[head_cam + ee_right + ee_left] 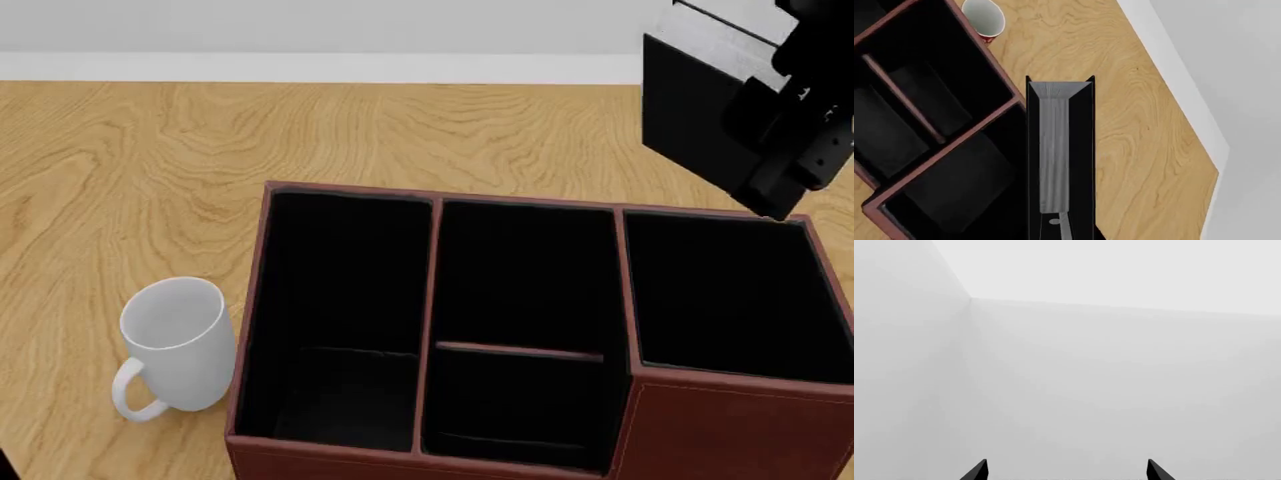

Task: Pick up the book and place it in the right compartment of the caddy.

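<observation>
The right gripper (787, 120) is clamped on the book (694, 100), which hangs in the air at the far right of the head view, above the wooden table (134, 170) and just beyond the far rim of the caddy (694, 430). The book is tilted, black cover facing the camera, with its pale page edge along the top. In the right wrist view the book (1054, 150) shows page edge on, between its two black covers, beside the caddy's (947, 145) outer wall. The right compartment (734, 290) lies directly near-side of the held book and holds nothing visible (black lining only). The middle bay (521, 300) is split by a crossbar; the left bay (340, 300) is long and undivided. A white mug (174, 345) stands upright on the table, just left of the caddy. The left gripper (1066, 471) shows only two dark fingertips set well apart, unclenched, facing a blank grey wall (1121, 380).
</observation>
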Available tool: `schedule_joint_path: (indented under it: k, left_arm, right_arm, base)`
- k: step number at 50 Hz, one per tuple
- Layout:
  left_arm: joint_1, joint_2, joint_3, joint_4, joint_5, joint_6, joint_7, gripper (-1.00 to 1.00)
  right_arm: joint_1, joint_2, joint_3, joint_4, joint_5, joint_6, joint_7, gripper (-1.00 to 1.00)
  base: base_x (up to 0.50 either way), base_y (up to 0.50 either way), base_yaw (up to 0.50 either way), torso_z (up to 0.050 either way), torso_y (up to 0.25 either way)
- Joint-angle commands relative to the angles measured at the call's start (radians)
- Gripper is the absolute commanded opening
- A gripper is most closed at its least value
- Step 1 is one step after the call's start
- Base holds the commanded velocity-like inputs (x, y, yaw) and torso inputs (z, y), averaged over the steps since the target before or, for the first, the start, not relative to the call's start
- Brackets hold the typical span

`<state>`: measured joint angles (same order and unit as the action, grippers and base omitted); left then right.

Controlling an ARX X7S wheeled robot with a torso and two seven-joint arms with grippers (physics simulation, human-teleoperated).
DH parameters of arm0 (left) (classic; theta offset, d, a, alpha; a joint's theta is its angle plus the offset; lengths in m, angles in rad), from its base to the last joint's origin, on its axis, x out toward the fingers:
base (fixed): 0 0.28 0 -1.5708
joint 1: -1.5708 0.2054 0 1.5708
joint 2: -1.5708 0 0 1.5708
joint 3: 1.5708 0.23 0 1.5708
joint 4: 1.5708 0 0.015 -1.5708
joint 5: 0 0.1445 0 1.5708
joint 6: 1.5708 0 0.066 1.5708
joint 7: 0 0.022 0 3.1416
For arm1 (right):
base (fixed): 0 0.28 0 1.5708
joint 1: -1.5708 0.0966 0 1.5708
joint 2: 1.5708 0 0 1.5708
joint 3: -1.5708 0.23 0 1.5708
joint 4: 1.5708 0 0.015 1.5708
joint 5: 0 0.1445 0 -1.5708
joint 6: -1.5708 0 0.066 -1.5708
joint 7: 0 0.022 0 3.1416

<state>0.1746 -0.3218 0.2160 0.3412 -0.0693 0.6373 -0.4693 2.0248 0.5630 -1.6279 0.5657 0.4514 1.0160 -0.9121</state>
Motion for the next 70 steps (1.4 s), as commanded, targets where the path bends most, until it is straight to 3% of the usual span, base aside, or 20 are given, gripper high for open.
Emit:
schedule_joint_path:
  k: [1, 36, 70]
  left_arm:
    - [-0.003, -0.001, 0.003, -0.002, 0.004, -0.009, -0.004, 1.0]
    - [-0.007, -0.008, 0.012, -0.005, 0.012, -0.015, -0.013, 1.0]
    - [-0.013, -0.012, 0.018, -0.009, 0.027, -0.035, -0.026, 1.0]
  right_arm:
    - [-0.046, 0.037, 0.01, -0.055, -0.017, -0.002, 0.037, -1.0]
    - [-0.126, 0.133, -0.012, -0.209, 0.021, 0.058, 0.05, -1.0]
    - [-0.31, 0.086, 0.014, -0.048, 0.019, -0.054, 0.134, -1.0]
  base:
    - [0.0, 0.0, 0.0, 0.0, 0.0]
    - [0.0, 0.0, 0.0, 0.0, 0.001]
    - [0.0, 0.0, 0.0, 0.0, 0.001]
